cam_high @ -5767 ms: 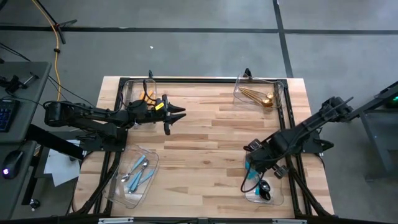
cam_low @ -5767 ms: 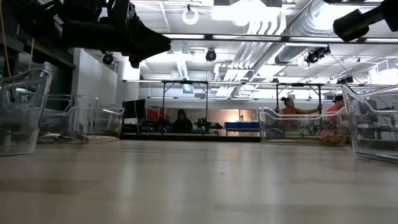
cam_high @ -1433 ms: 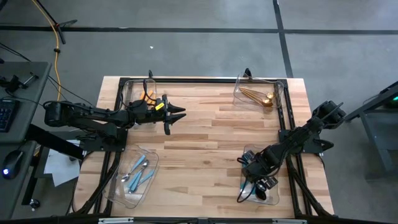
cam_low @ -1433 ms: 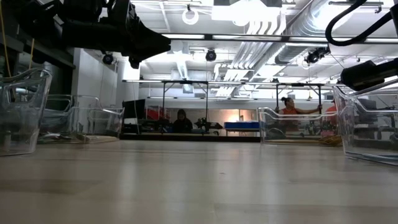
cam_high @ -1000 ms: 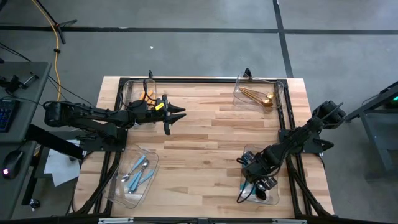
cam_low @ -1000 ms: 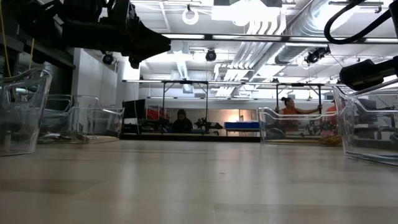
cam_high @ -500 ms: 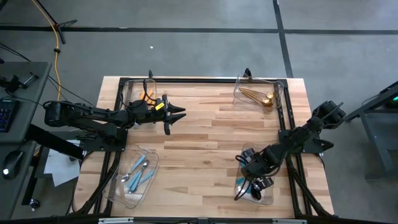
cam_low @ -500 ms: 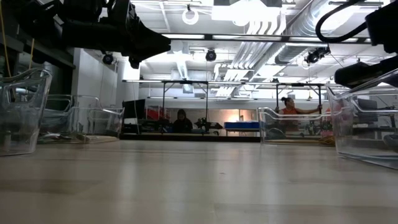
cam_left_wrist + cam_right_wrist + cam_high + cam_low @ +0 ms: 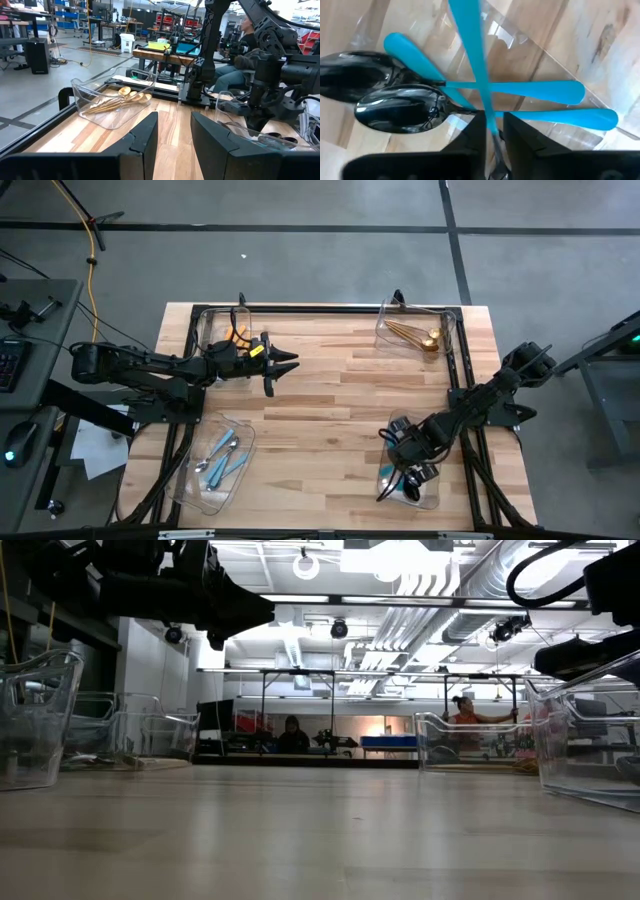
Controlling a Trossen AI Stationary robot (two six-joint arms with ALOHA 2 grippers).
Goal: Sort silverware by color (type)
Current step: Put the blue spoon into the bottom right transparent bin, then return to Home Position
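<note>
No readable text or labels anywhere

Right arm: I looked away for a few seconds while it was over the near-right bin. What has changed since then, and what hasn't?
The right gripper has lowered into the near-right bin, a teal-handled utensil pinched between its fingers above the black spoons. That bin has slid slightly toward the table's middle. The left gripper, the gold pieces and the light-blue ones stayed put.
</note>
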